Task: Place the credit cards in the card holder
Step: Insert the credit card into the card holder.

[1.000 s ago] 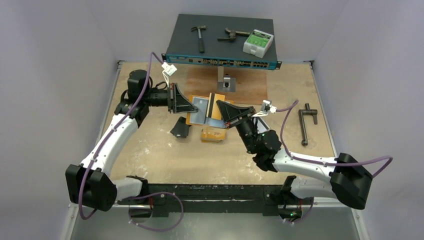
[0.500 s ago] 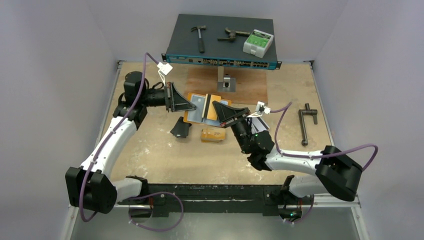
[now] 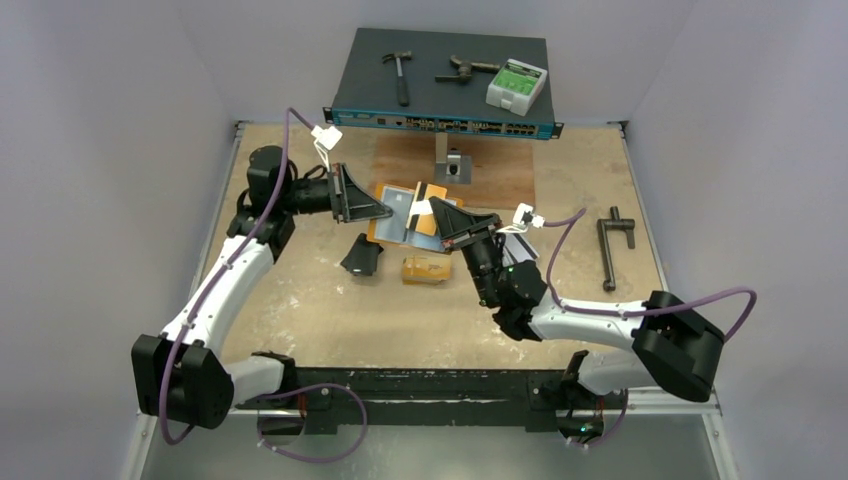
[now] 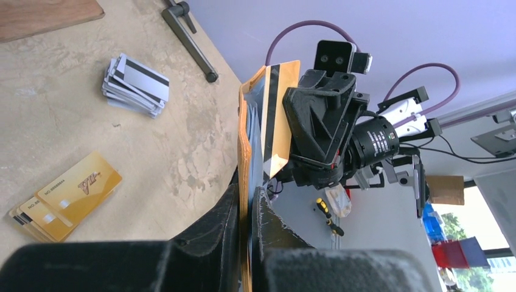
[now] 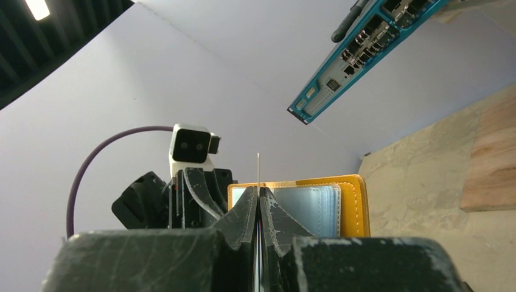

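On the near table [image 3: 320, 310] lies a yellow stack of credit cards [image 3: 425, 268]; just beyond and raised, the right pincer [image 3: 445, 213] is closed on one yellow card [image 3: 430, 193], held at the open card holder [image 3: 397, 215], which the left pincer [image 3: 378, 210] clamps by its edge. I judge the card light, stiff and slippery, best pinched flat at its rear end; the holder's sleeves [image 5: 307, 210] look soft.
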`<state>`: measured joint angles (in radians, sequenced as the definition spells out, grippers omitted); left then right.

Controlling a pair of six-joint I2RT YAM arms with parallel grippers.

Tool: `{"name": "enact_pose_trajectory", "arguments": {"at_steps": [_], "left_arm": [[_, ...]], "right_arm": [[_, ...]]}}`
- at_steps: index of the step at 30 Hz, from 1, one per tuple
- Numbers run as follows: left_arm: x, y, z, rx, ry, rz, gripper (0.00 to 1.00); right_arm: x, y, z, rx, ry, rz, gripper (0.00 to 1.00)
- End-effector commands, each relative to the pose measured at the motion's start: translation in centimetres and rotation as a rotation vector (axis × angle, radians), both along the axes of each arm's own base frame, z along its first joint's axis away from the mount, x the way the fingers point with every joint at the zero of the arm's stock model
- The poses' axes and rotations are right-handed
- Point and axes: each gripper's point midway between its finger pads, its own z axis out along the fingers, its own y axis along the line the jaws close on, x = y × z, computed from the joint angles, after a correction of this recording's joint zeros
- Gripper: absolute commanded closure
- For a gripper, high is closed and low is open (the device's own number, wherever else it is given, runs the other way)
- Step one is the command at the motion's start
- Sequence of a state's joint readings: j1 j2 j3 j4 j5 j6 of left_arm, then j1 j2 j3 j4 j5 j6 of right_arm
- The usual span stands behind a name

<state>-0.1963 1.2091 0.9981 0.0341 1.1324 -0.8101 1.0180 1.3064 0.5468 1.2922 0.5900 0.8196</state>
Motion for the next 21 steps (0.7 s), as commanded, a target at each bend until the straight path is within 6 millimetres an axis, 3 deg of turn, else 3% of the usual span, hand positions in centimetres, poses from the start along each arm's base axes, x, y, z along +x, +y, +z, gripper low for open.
{"name": "enact_pose_trajectory", "arguments": {"at_steps": [1, 12, 19, 21], "left_arm": [[0.2, 0.4, 2.1, 0.000, -0.075, 0.055, 1.00], [0.5, 0.7, 2.0, 0.014, -0.067, 0.110, 1.00], [0.7, 1.1, 1.9, 0.049, -0.092, 0.137, 1.00], [0.7, 1.5, 1.3, 0.101, -0.096, 0.162, 1.00]], "right_arm": [[0.0, 0.2, 1.3, 0.066, 0.029, -0.001, 1.00], [-0.5, 0.2, 1.7, 0.124, 0.039, 0.042, 1.00], [-1.5, 1.3, 2.9, 0.028, 0.012, 0.079, 1.00], [-1.6, 1.9, 2.9, -0.086, 0.061, 0.100, 1.00]]}}
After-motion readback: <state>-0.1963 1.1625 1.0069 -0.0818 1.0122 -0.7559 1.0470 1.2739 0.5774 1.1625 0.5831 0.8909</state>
